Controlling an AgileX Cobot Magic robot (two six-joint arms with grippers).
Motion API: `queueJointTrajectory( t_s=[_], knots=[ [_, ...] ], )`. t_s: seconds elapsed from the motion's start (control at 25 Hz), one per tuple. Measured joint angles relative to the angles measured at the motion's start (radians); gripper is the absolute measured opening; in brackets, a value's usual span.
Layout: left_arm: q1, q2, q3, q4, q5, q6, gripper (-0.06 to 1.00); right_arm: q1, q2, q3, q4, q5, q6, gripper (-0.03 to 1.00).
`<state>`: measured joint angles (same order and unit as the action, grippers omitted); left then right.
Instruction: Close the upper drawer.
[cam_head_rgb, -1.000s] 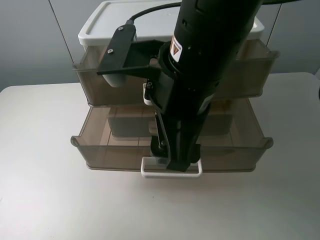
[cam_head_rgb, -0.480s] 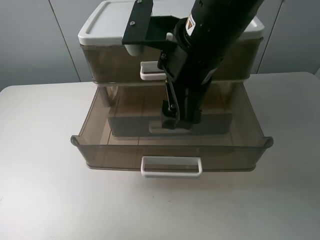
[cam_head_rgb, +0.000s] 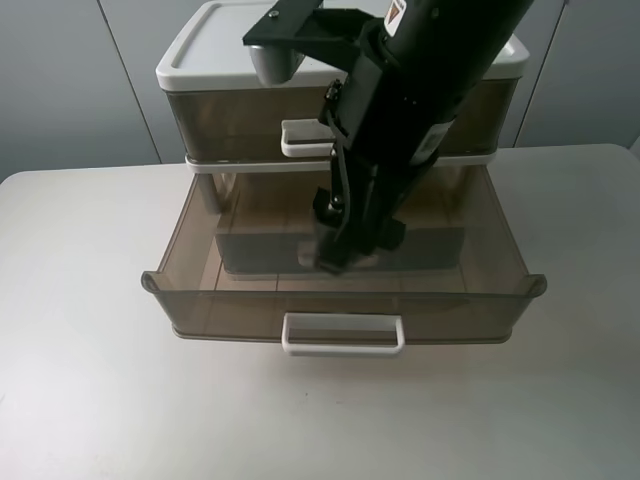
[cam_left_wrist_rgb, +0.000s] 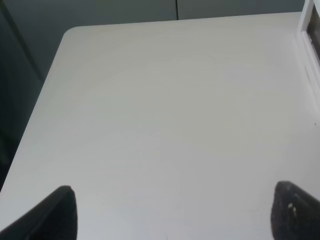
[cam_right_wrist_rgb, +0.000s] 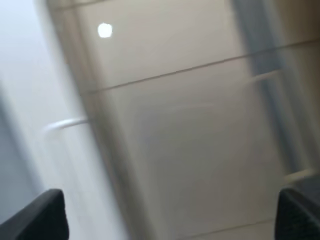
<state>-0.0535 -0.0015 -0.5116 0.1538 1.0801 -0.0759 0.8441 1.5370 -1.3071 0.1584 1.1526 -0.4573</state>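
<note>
The upper drawer (cam_head_rgb: 230, 125) is smoky-brown and sits pushed in flush under the white lid (cam_head_rgb: 210, 45). Part of its white loop handle (cam_head_rgb: 300, 138) shows beside my right arm. My right gripper (cam_head_rgb: 335, 252) hangs blurred over the inside of the pulled-out lower drawer (cam_head_rgb: 240, 310), below and in front of the upper handle. In the right wrist view the right gripper (cam_right_wrist_rgb: 172, 215) is open and empty, with blurred brown drawer plastic beyond it. My left gripper (cam_left_wrist_rgb: 175, 215) is open and empty over bare table; it does not show in the exterior view.
The lower drawer's white handle (cam_head_rgb: 343, 333) juts toward the table's front. The white table (cam_head_rgb: 80, 350) spreads around the unit. A corner of the unit (cam_left_wrist_rgb: 310, 30) shows at the edge of the left wrist view.
The upper drawer has slid back from pulled out to flush with the unit. My right arm has moved back and up, from the lower handle to over the lower drawer's inside.
</note>
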Motion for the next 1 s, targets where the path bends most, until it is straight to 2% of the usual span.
queueJointTrajectory(
  t_s=[0.16, 0.28, 0.4, 0.48, 0.6, 0.72, 0.8, 1.0],
  knots=[
    [0.000, 0.000, 0.000, 0.000, 0.000, 0.000, 0.74, 0.014, -0.119, -0.004, 0.032, 0.060, 0.118, 0.63],
    [0.000, 0.000, 0.000, 0.000, 0.000, 0.000, 0.74, -0.059, -0.215, 0.005, 0.015, 0.063, 0.188, 0.63],
    [0.000, 0.000, 0.000, 0.000, 0.000, 0.000, 0.74, -0.216, -0.322, 0.048, 0.001, 0.064, 0.217, 0.63],
    [0.000, 0.000, 0.000, 0.000, 0.000, 0.000, 0.74, -0.372, -0.396, 0.083, -0.026, 0.064, 0.224, 0.63],
    [0.000, 0.000, 0.000, 0.000, 0.000, 0.000, 0.74, -0.601, -0.495, 0.112, -0.108, 0.064, 0.265, 0.63],
    [0.000, 0.000, 0.000, 0.000, 0.000, 0.000, 0.74, -0.749, -0.600, 0.145, -0.212, 0.064, 0.329, 0.63],
    [0.000, 0.000, 0.000, 0.000, 0.000, 0.000, 0.74, -0.808, -0.678, 0.190, -0.254, 0.064, 0.362, 0.63],
    [0.000, 0.000, 0.000, 0.000, 0.000, 0.000, 0.74, -0.833, -0.890, 0.360, -0.317, 0.047, 0.437, 0.63]
  ],
)
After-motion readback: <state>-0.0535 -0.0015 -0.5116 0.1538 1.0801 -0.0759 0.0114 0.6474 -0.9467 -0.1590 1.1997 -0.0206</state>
